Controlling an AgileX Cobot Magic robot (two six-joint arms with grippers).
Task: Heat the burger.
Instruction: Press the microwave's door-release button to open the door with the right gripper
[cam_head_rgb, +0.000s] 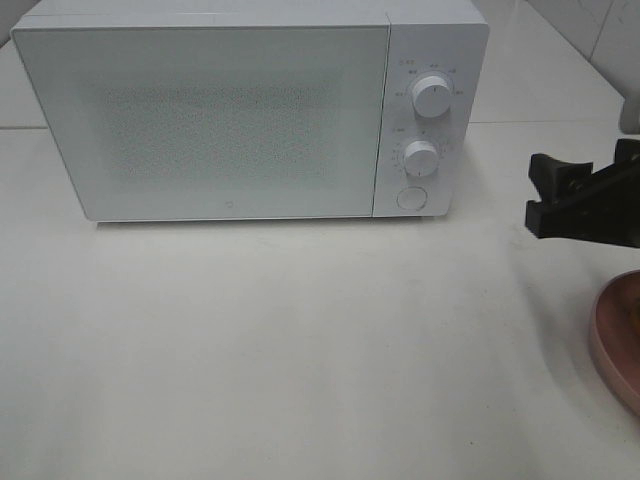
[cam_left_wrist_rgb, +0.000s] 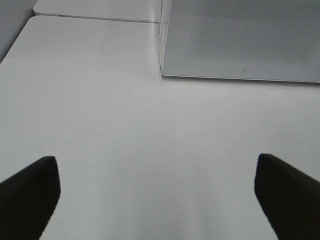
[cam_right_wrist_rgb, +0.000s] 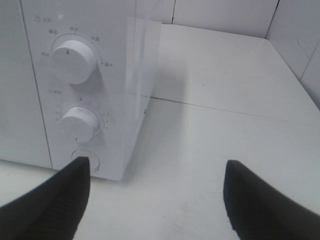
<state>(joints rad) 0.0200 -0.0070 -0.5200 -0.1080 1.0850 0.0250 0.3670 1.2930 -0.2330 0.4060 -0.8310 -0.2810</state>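
Note:
Only a sliver of the burger is in view, on the pink plate at the right edge of the head view. The white microwave (cam_head_rgb: 200, 110) stands at the back of the table with its door shut. It also shows in the left wrist view (cam_left_wrist_rgb: 240, 40) and the right wrist view (cam_right_wrist_rgb: 75, 75). My right gripper (cam_head_rgb: 545, 192) is open and empty, hovering to the right of the microwave's control panel, above the edge of a round pink plate (cam_head_rgb: 620, 335). In the right wrist view the right gripper (cam_right_wrist_rgb: 157, 200) has its jaws wide apart. My left gripper (cam_left_wrist_rgb: 157, 200) is open and empty over bare table in front of the microwave's left corner.
The microwave's panel has an upper knob (cam_head_rgb: 432, 95), a lower knob (cam_head_rgb: 421, 157) and a round door button (cam_head_rgb: 410, 197). The white table (cam_head_rgb: 300, 350) spreads in front. A tiled wall rises at the back right (cam_right_wrist_rgb: 300, 40).

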